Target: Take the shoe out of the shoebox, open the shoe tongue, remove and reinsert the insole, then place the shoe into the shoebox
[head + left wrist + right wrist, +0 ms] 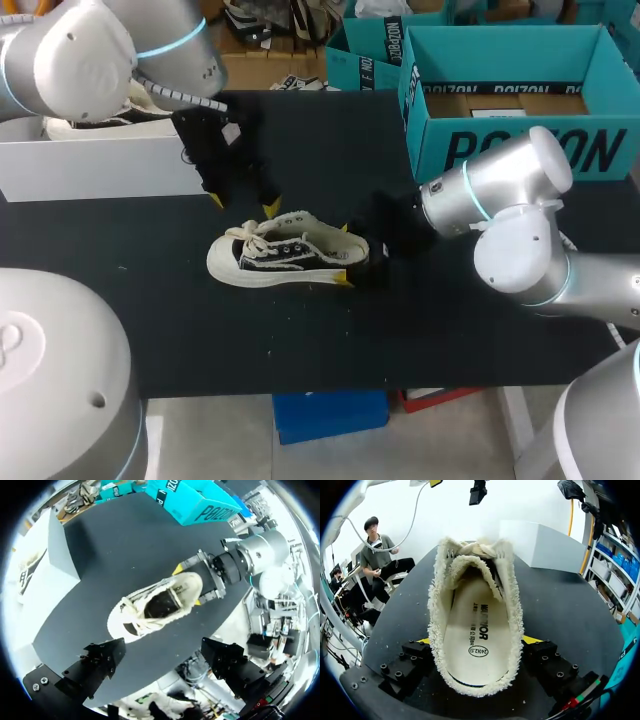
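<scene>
Spreading across most of the head view, the black counter carries everything. An open teal shoebox stands at its far right corner, and a white box sits along the far left edge. The left arm comes in over the white box, and the right arm reaches in low from the right.

Near the middle of the counter, well apart from the shoebox, the cream and black shoe stands upright on its sole. Its toe points toward the left arm's side and its laces are loose. Inside it lies the pale insole, flat against the shoe's floor.

The right fingers press the fleecy heel collar from both sides, closed on the shoe. The left fingers hang just above and behind the toe end, spread wide with nothing between them.
</scene>
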You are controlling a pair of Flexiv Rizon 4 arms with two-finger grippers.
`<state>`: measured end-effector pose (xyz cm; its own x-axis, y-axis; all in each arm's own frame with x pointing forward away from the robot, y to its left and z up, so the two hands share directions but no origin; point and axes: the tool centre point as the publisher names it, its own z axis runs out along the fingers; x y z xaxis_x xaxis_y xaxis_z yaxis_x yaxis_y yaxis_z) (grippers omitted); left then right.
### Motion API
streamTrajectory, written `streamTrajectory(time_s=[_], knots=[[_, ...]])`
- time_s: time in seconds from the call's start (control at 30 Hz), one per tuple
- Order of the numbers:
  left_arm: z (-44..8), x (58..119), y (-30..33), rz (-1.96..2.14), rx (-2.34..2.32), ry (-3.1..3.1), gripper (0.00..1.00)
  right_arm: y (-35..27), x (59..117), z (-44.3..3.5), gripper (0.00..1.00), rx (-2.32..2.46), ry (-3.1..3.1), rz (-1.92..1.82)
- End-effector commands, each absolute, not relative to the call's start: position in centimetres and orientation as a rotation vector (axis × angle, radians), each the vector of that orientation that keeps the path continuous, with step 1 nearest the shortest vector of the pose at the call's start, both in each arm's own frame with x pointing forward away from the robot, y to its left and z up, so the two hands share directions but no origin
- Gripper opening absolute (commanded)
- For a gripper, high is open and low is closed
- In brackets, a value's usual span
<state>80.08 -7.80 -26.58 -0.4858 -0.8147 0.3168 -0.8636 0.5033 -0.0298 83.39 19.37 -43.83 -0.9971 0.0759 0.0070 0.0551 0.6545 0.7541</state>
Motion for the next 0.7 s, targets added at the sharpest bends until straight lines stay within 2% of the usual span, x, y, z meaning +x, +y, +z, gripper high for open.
streamTrajectory(time_s=[0.03,0.23,0.47,0.7], knots=[[-26.6,79.9,-7.9,0.265,1.451,-2.479,1.0,19.6,83.5,-43.9,0.0,0.116,2.837,1.285],[-26.6,79.9,-7.9,0.265,1.451,-2.479,1.0,19.6,83.5,-43.9,0.0,0.116,2.837,1.285],[-27.7,80.4,-10.0,0.171,1.714,-2.504,1.0,19.6,83.5,-43.9,0.0,0.116,2.837,1.285],[-29.6,81.2,-12.3,-0.12,1.85,-2.477,1.0,19.6,83.5,-43.9,0.0,0.116,2.837,1.285]])
